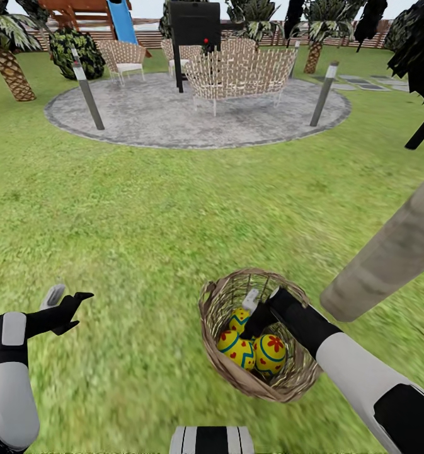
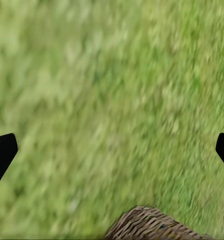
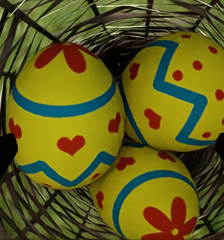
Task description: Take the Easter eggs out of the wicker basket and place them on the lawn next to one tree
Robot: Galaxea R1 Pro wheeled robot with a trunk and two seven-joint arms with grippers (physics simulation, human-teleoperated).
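Three Easter eggs (image 3: 67, 115) are lying bunched together in the wicker basket (image 1: 219, 302) on the lawn (image 1: 142, 214), directly ahead of the right gripper (image 1: 254, 313), whose fingers (image 3: 2, 155) are spread apart, empty, and reaching down inside the rim. The left gripper (image 1: 63, 301) is hovering over bare grass with its fingers released too, the basket's rim sitting just beyond them. Picking the first egg seems to be the step in hand; next, the right fingers need to straddle one egg, close, then carry it to the tree (image 1: 388, 252) trunk nearby.

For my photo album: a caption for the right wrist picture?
Three Easter eggs nestled in the wicker basket, seen between the open right claw.
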